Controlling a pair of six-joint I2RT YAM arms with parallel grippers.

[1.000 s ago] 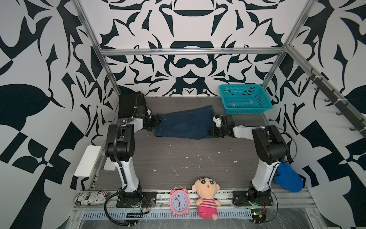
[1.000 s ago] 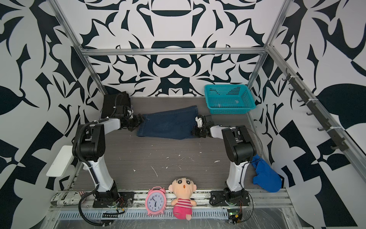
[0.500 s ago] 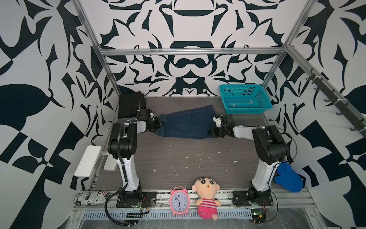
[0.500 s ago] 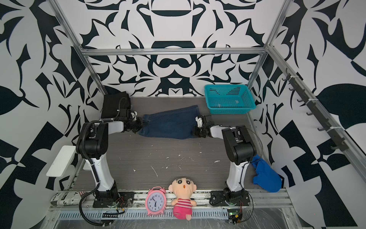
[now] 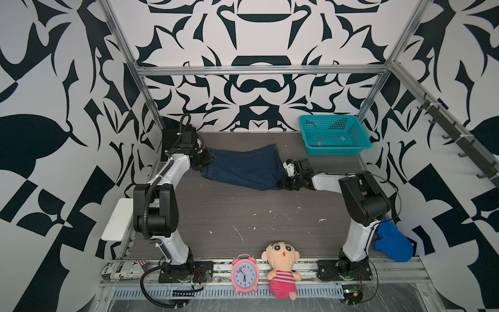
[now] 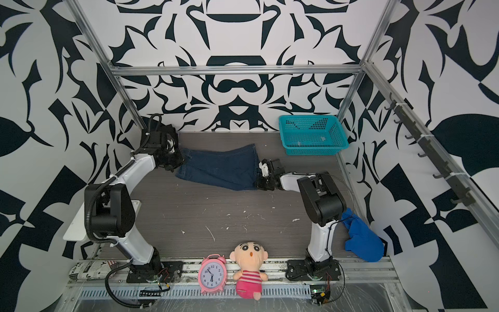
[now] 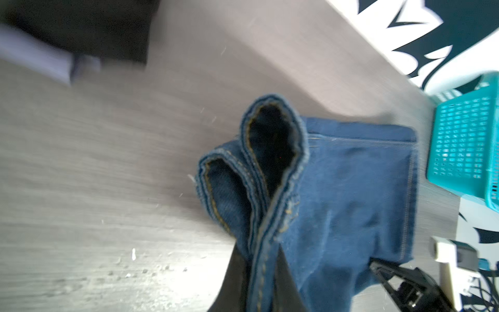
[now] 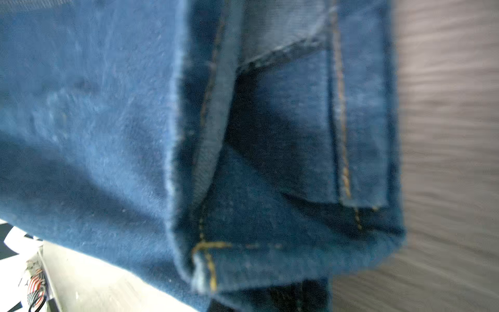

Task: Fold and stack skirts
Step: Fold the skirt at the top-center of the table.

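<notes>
Okay, left fingers (image 7: 286,289): pinched narrow on jeans (image 5: 243,168) hem (doubled layers between them)
left gripper (image 5: 203,162): at jeans' left end, low over table (image 5: 256,213)
right gripper (image 5: 284,177): closed on jeans' right edge
jeans: stretched between both grippers, far half of table
black skirt (image 7: 94,27): far left corner, lavender skirt (image 7: 35,59) showing at its edge (blurred)
table: grey wood-grain, white flecks scattered
basket (image 5: 334,151): teal, far right corner
walls (image 5: 256,40): black-and-white pattern, metal frame bars (image 5: 259,70)
</notes>
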